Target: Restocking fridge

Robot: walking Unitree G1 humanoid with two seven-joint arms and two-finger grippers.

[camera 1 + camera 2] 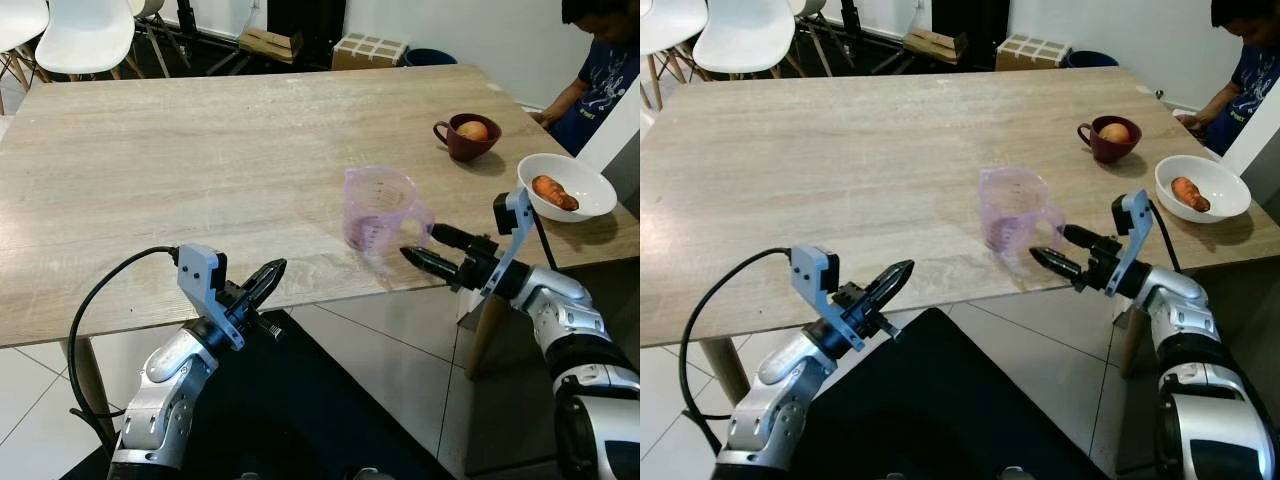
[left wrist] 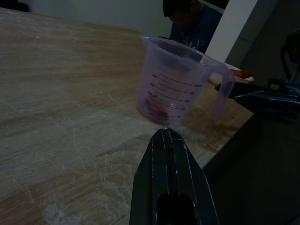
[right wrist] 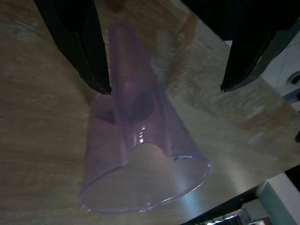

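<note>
Right gripper (image 1: 423, 246) reaches in from 3 o'clock, level, jaws spread either side of jug handle, not yet pinching. Left gripper (image 1: 268, 277) low at 7 o'clock, jaws pressed together. Measuring jug (image 1: 376, 209): clear purple plastic, upright, near worktop (image 1: 180, 170) front edge.

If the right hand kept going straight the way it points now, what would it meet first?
Most likely the handle of the clear purple measuring cup: the right hand is open, its fingers on either side of it and close, though the exact depth is unclear.
</note>
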